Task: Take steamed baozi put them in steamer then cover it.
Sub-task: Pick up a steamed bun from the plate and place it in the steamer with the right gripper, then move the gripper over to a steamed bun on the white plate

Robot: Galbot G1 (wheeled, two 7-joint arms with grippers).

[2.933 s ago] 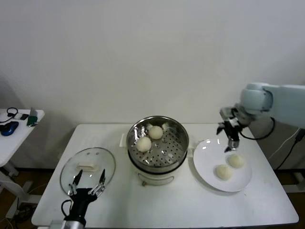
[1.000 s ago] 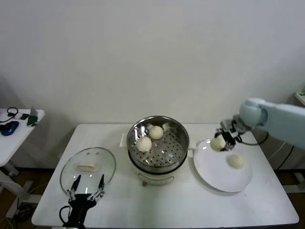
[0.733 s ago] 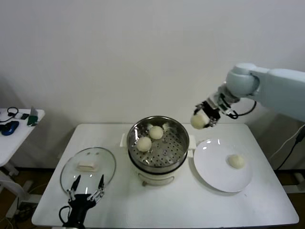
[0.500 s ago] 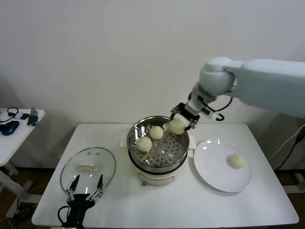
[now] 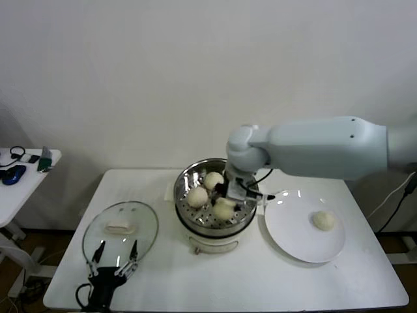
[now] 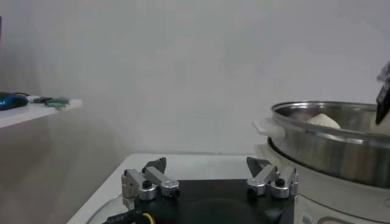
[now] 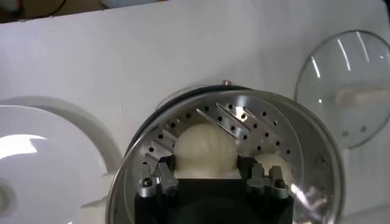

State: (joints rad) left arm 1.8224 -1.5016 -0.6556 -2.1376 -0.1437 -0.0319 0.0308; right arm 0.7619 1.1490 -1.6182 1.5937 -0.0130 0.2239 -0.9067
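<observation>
The shiny steel steamer (image 5: 242,193) stands mid-table on its white base. Two cream baozi lie on its perforated tray at the back left (image 5: 197,196) (image 5: 213,180). My right gripper (image 5: 226,203) is down inside the steamer, shut on a third baozi (image 5: 223,208). In the right wrist view the bun (image 7: 205,150) sits between the fingers (image 7: 163,171), over the tray (image 7: 241,115). A fourth baozi (image 5: 322,220) lies on the white plate (image 5: 296,244). My left gripper (image 5: 115,257) is open and empty at the front left, by the glass lid (image 5: 120,225).
The glass lid with a cream knob lies flat left of the steamer. A small side table (image 5: 25,171) with dark items stands at far left. The steamer's rim (image 6: 332,129) shows close to my left gripper (image 6: 209,173) in the left wrist view.
My right gripper picked a baozi off the plate, carried it left over the steamer and lowered it inside. One baozi is left on the plate. The left arm barely moved.
</observation>
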